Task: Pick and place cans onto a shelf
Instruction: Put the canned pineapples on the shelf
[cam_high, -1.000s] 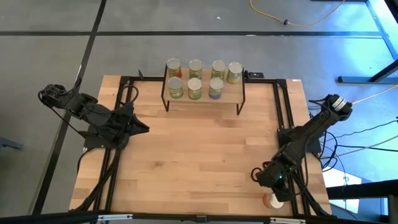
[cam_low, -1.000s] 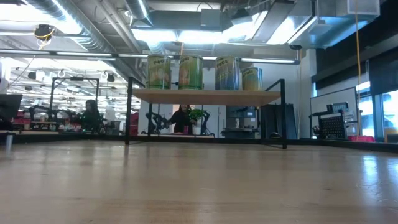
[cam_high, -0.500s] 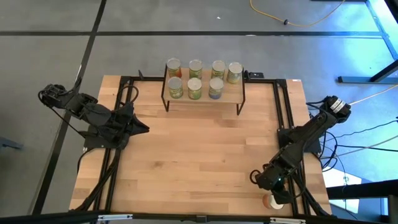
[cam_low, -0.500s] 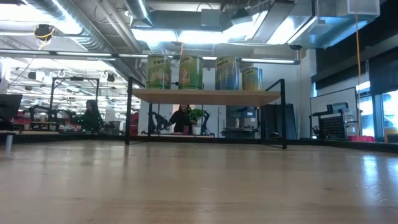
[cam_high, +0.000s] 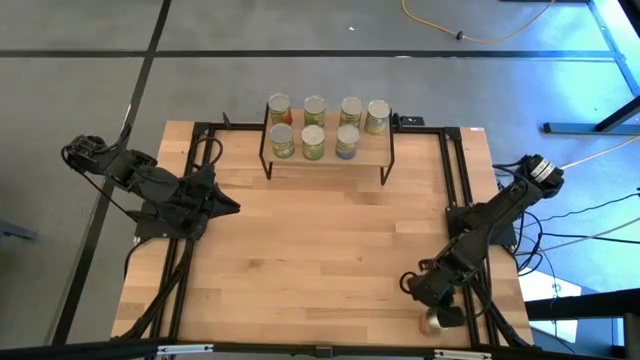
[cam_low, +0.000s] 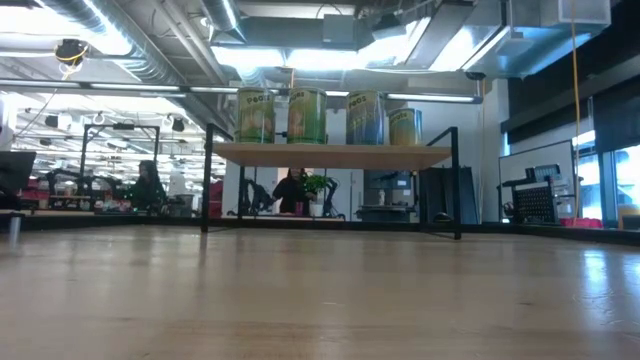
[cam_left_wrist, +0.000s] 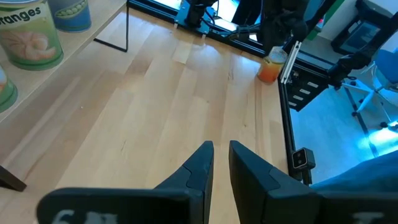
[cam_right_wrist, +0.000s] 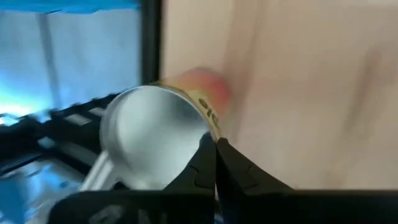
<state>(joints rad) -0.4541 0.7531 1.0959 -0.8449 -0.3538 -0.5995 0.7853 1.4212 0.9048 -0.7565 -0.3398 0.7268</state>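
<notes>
A robotics lab or workshop in an open industrial hall: bare ducts and pipes (cam_low: 130, 45) run under the ceiling with strip lights, the floor (cam_high: 90, 90) is grey concrete, a yellow cable (cam_high: 470, 35) trails across it, and more black-framed rigs (cam_low: 100, 185) stand behind the wooden tabletop (cam_high: 320, 250).

Little lettering can be read. In the left wrist view, the can (cam_left_wrist: 30, 34) with the orange fruit picture on the shelf (cam_left_wrist: 62, 81) carries a word ending in "ranges", most likely "Oranges". The left gripper (cam_left_wrist: 221, 165) has a pale "6" on its dark body, with a further mark beside it that cannot be made out. In the low view, the labels on the cans (cam_low: 305, 115) on the top board are too blurred to read clearly
</notes>
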